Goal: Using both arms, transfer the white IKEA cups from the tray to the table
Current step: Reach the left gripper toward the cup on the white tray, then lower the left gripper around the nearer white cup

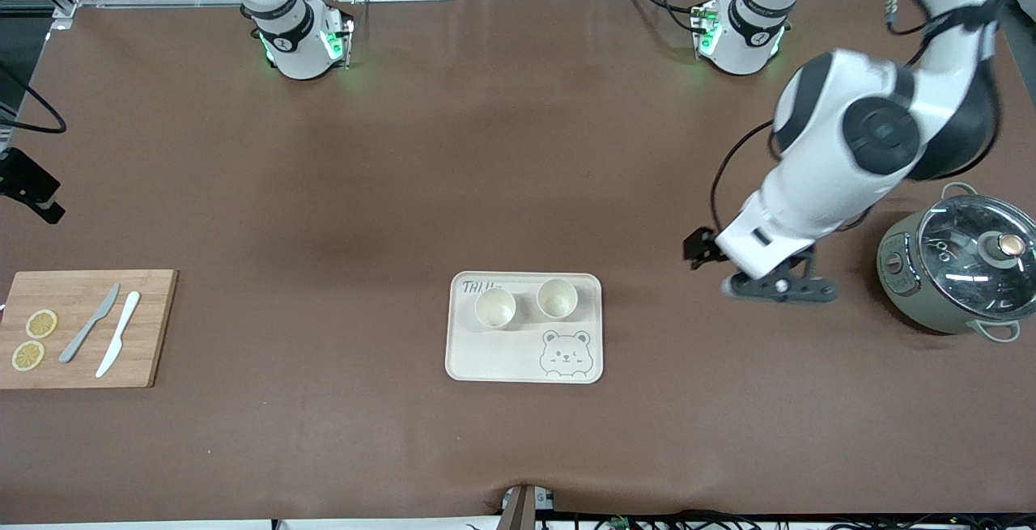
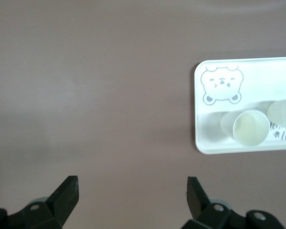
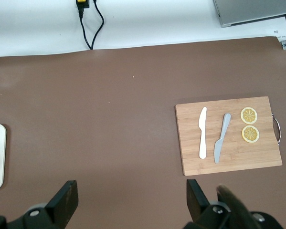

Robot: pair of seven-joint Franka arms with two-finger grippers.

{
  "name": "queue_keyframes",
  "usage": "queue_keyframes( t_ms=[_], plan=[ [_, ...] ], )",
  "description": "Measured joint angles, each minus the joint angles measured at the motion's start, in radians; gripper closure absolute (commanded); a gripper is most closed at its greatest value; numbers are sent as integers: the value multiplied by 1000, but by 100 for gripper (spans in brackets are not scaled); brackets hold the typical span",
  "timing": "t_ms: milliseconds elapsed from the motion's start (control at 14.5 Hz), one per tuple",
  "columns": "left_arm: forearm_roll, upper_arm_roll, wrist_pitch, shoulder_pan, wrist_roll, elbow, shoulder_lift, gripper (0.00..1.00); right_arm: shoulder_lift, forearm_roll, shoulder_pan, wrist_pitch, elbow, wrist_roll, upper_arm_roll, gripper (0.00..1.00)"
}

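Note:
Two white IKEA cups (image 1: 495, 307) (image 1: 557, 298) stand upright side by side on the cream bear-printed tray (image 1: 486, 356), along its edge farther from the front camera. My left gripper (image 1: 783, 289) hangs open and empty over bare table between the tray and the pot. The left wrist view shows the left gripper (image 2: 133, 191) with wide jaws, and off to one side the tray (image 2: 262, 71) with one cup (image 2: 250, 127) and part of the other cup (image 2: 282, 110). In its wrist view my right gripper (image 3: 132, 193) is open over bare table; it is partly in the front view, at the far left edge.
A grey pot with a glass lid (image 1: 967, 267) stands at the left arm's end of the table, close to the left gripper. At the right arm's end lies a wooden cutting board (image 1: 81, 328) (image 3: 228, 136) with two knives and two lemon slices.

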Motion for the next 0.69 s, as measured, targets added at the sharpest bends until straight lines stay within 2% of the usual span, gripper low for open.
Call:
queue_keyframes(
  t_ms=[346, 691],
  plan=[
    [-16, -5, 267, -65, -120, 0, 169, 0, 0, 0, 0, 0, 0, 0, 1, 0],
    [-16, -5, 335, -133, -218, 1, 237, 0, 0, 0, 0, 0, 1, 0, 1, 0]
  ],
)
